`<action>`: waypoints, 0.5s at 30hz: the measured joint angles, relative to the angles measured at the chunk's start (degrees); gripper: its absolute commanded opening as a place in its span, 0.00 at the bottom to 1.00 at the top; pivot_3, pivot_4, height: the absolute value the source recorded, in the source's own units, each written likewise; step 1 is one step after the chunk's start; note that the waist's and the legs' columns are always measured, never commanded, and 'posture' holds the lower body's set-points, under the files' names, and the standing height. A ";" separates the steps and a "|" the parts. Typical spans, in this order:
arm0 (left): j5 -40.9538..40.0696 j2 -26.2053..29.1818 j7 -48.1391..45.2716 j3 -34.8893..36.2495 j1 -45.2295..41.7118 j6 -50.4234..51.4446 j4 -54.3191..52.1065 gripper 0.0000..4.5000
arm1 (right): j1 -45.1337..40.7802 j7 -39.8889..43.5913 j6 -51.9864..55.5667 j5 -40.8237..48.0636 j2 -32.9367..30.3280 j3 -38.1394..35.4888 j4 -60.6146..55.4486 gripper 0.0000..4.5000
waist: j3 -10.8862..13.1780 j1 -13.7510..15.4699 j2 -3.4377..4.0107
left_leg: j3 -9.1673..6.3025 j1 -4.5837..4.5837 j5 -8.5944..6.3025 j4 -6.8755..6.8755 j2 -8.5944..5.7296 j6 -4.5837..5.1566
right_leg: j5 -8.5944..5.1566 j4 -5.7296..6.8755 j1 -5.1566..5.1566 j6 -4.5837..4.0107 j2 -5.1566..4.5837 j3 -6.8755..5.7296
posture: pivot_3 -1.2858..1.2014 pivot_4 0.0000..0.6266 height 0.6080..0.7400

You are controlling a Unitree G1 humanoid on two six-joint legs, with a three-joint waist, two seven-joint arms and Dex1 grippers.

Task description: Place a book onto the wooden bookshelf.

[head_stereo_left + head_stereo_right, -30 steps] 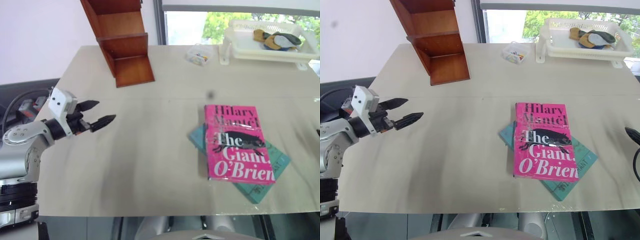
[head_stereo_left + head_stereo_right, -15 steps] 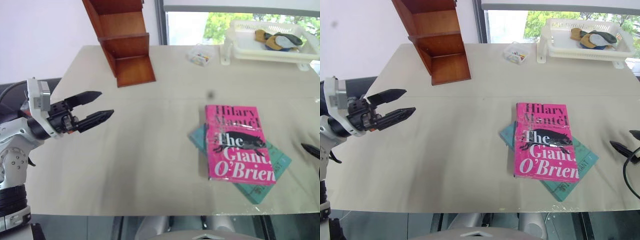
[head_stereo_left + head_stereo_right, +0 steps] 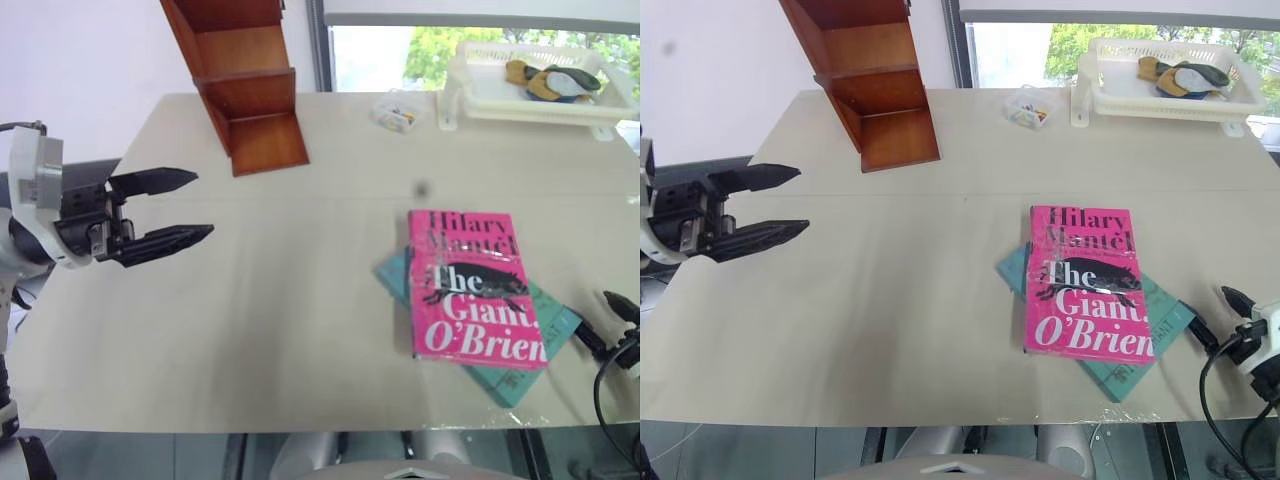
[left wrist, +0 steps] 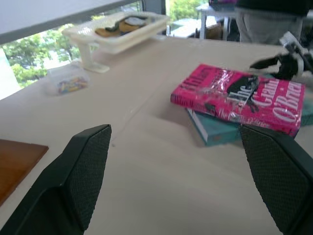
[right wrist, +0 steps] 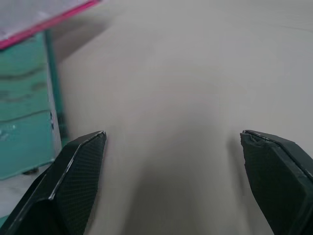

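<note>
Lying flat on the beige desk (image 3: 300, 330), toward its right front, is the bright pink paperback book (image 3: 472, 287) with black and white lettering and a black animal figure. It is stacked on a thinner teal-green book (image 3: 535, 345), whose corners are seen sticking out at the pink book's left and lower right. The reddish-brown wooden stepped bookshelf (image 3: 248, 85) with open compartments is stood at the desk's far left, well apart from both books.

The left hand (image 3: 178, 207) is held over the desk's left edge, pointed across toward the right, black fingers (image 3: 160, 243) spread wide, nothing between them. In the left wrist view both books are seen beyond the spread fingers (image 4: 83, 169).

The right hand (image 3: 1210, 318) is seen at the desk's right front edge, just beside the teal-green book's lower right corner; contact cannot be told. Its fingers (image 5: 73, 171) are spread wide in the right wrist view, with bare desk between them and the teal cover at one side.

A white plastic basket tray (image 3: 535, 100) holding some soft yellow and dark items is placed at the far right corner by the window. A small clear container (image 3: 398, 110) with coloured bits is set near it, between tray and bookshelf.
</note>
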 measured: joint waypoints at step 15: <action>1.37 -0.14 -3.78 -5.24 -6.98 -1.46 3.85 0.99 | -1.60 -14.13 -0.34 -5.26 13.18 7.01 -10.96 1.00 | 0.01 -0.14 0.01 | 0.09 0.04 0.01 -0.18 0.05 -0.02 | 0.00 0.00 -0.09 -0.01 0.18 0.11 | 0.52 0.24 1.00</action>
